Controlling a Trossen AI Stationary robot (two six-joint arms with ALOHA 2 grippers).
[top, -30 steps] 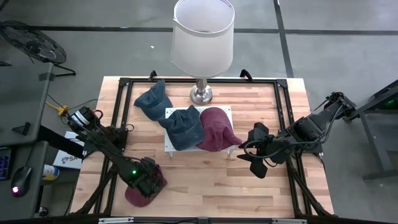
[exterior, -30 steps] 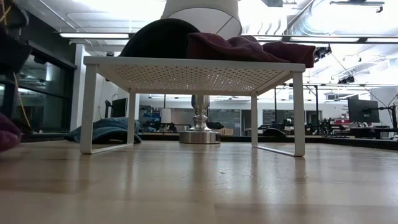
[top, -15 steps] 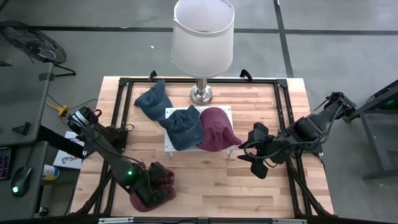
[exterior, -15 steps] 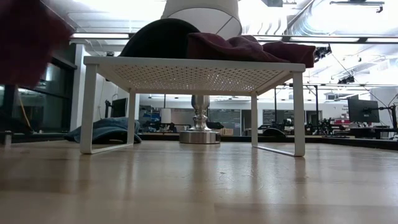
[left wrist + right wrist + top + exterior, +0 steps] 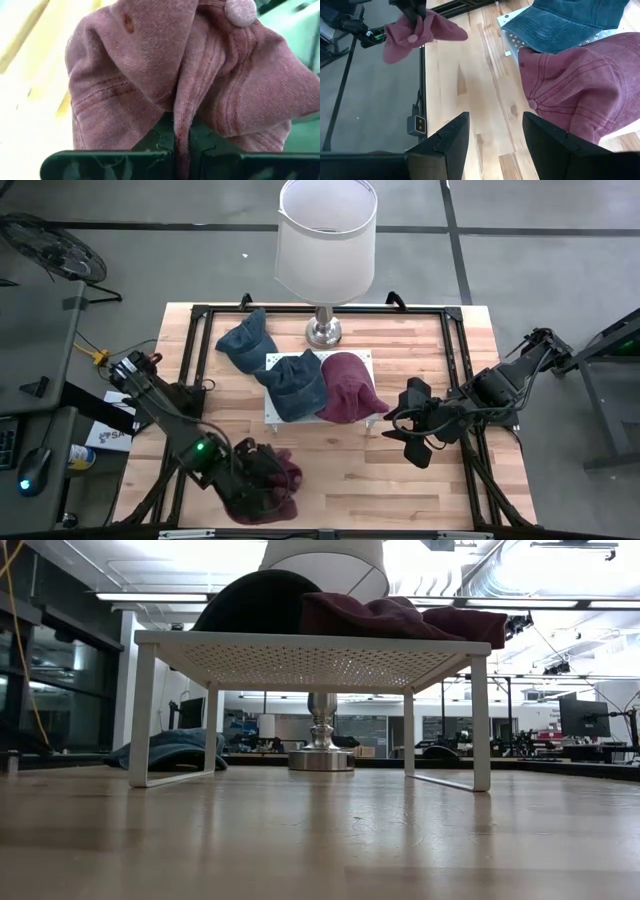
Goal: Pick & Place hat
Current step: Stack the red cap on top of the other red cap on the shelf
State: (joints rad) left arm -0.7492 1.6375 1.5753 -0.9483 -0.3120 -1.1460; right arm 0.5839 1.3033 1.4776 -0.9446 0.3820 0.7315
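My left gripper (image 5: 258, 480) is over the table's near edge, left of the middle, shut on a maroon hat (image 5: 280, 485). The right wrist view shows that hat (image 5: 422, 30) hanging in the air. My right gripper (image 5: 402, 432) waits open to the right of the white rack (image 5: 272, 412), touching nothing. On the rack lie a blue hat (image 5: 295, 385) and a second maroon hat (image 5: 345, 385). Another blue hat (image 5: 245, 342) rests on the table at the far left. The low view shows none of the held hat. My left gripper pinches a raised fold of the maroon hat's crown (image 5: 181, 112) between its two fingers, some way from the top button (image 5: 241, 11). The fingers come from above, pointing down. The hat hangs below them, slack and crumpled, lifted clear of the table.
A lamp with a white shade (image 5: 326, 238) stands on its metal base (image 5: 323, 332) at the far middle. A black frame (image 5: 455, 350) runs around the table. Bare wood (image 5: 340, 470) lies between the rack and the near edge.
My left gripper has risen and moved toward the table's right along the near edge, staying shut on the maroon hat. The hat, down at the near left corner a second ago, has been lifted clear and carried rightward, leaving the low view.
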